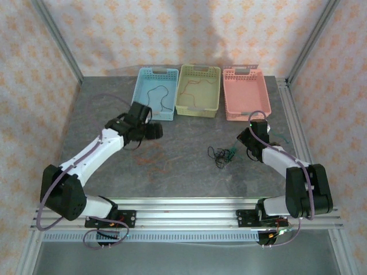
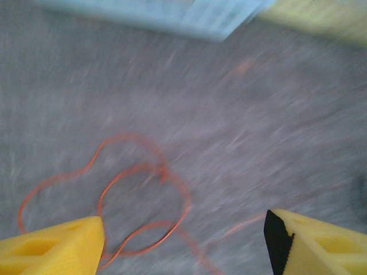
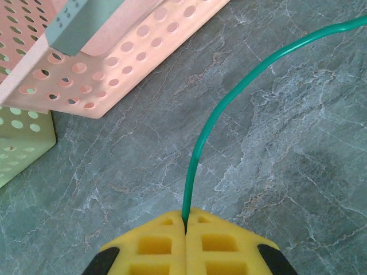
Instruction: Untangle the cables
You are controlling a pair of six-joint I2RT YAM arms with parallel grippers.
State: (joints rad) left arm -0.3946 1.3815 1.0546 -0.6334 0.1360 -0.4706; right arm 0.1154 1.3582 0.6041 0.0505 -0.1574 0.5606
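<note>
Two arms, one cable pinched.
My right gripper point(image 3: 185, 220) has its fingers pressed together on the green cable point(image 3: 195, 154), which curves away over the table point(image 3: 287, 172) just beside the pink basket point(image 3: 114, 74). The left gripper point(image 2: 183, 240) stands spread with nothing in it, above an orange cable point(image 2: 162, 169) looping loose on the table near the blue basket point(image 2: 189, 17). A black tangle point(image 1: 218, 153) lies between the arms, close by the right gripper.
</note>
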